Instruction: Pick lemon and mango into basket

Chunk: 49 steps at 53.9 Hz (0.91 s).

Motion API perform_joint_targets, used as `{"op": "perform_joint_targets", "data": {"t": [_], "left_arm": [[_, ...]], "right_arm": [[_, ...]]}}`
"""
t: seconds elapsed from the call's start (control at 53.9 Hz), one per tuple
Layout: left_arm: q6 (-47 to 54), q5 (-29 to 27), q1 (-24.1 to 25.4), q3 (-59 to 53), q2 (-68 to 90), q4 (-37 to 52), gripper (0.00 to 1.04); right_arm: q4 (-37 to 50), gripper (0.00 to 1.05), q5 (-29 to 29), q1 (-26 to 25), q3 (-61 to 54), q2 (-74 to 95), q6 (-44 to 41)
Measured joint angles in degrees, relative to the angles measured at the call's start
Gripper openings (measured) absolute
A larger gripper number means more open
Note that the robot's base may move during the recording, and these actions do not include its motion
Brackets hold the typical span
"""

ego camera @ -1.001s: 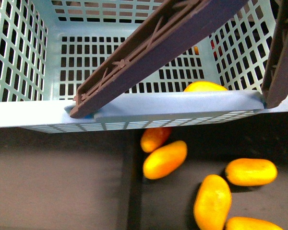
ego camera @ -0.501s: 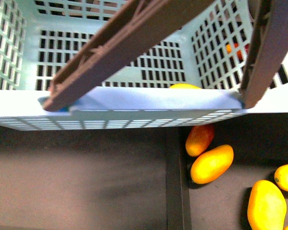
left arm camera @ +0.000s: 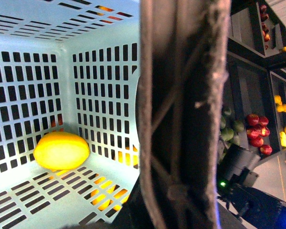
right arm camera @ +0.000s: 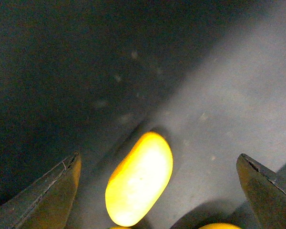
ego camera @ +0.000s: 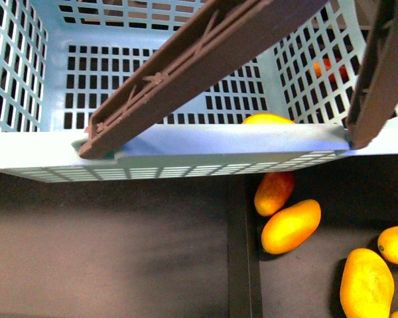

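The pale teal basket [ego camera: 186, 149] fills the top of the front view, its brown handles [ego camera: 186, 63] crossing above it. My left gripper [left arm camera: 174, 205] is shut on the basket, on a handle [left arm camera: 181, 105] that looms close to the left wrist camera. The lemon [left arm camera: 62, 150] lies on the basket floor in a corner; its top shows over the near rim, lemon [ego camera: 268, 119]. My right gripper [right arm camera: 158, 160] is open above a yellow oblong mango [right arm camera: 139, 179] on the dark surface, fingers [right arm camera: 47, 195] wide on both sides and not touching it.
Several more mangoes lie on the dark surface below the basket, one orange-red [ego camera: 274, 192], one yellow-orange [ego camera: 291, 226], others at the right [ego camera: 367, 285]. A dark divider strip [ego camera: 242, 252] runs between two panels. Shelves with apples [left arm camera: 257, 133] stand beyond the handle.
In the front view the mangoes under the basket now sit further right than two seconds ago. The basket rim swung left, then partly back right.
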Motion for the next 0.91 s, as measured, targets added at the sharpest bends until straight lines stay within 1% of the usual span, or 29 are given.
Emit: {"op": "perform_joint_targets", "data": {"t": [0.037, 0.13, 0.408, 0.519, 0.908], "left_arm": [[0.2, -0.2, 0.0, 0.0, 0.0, 0.0, 0.04], [0.3, -0.1, 0.0, 0.0, 0.0, 0.0, 0.04], [0.2, 0.9, 0.0, 0.0, 0.0, 0.0, 0.04], [0.2, 0.9, -0.1, 0.0, 0.0, 0.0, 0.04], [0.2, 0.5, 0.0, 0.0, 0.0, 0.0, 0.04]], "right_arm": [[0.6, 0.96, -1.6, 0.7, 0.7, 3.7, 1.0], [1.6, 0.96, -3.3, 2.3, 1.0, 8.2, 2.4], [4.8, 0.96, -5.6, 5.0, 1.0, 15.3, 7.7], [5.9, 0.96, -5.6, 5.1, 0.8, 16.7, 9.5], [7.2, 0.96, -5.3, 5.4, 0.7, 19.8, 11.2]]}}
